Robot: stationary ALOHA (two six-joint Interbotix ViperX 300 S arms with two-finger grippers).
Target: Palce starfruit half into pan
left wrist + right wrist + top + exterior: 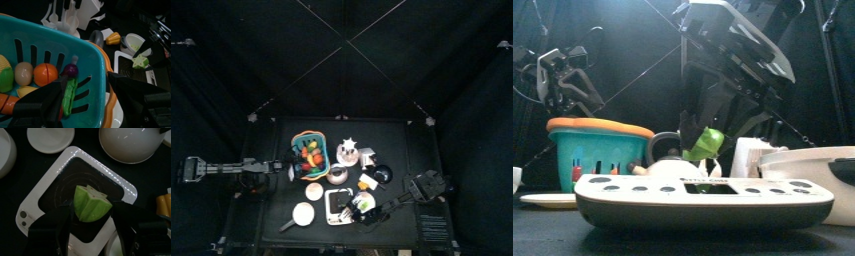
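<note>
— Where is the starfruit half (pixel 90 204)?
— Pinched between the jaws of the right gripper (pixel 91 217), just above the dark plate of the white toy stove, near the desk's (pixel 401 135) front edge, right of middle.
— And the left gripper (pixel 87 98)?
— Jaws spread, empty, beside the teal basket (pixel 40 37) toward the desk's left edge

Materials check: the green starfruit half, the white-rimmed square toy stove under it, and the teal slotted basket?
Green starfruit half: looks like matte moulded plastic, a toy; uniform colour, crisp ridges. It sits clamped in the right hand.
White-rimmed square toy stove: glossy white shell, probably plastic, with a dark matte inner plate; coating unclear.
Teal slotted basket: smooth moulded plastic, with an orange rim and even slots.
</note>
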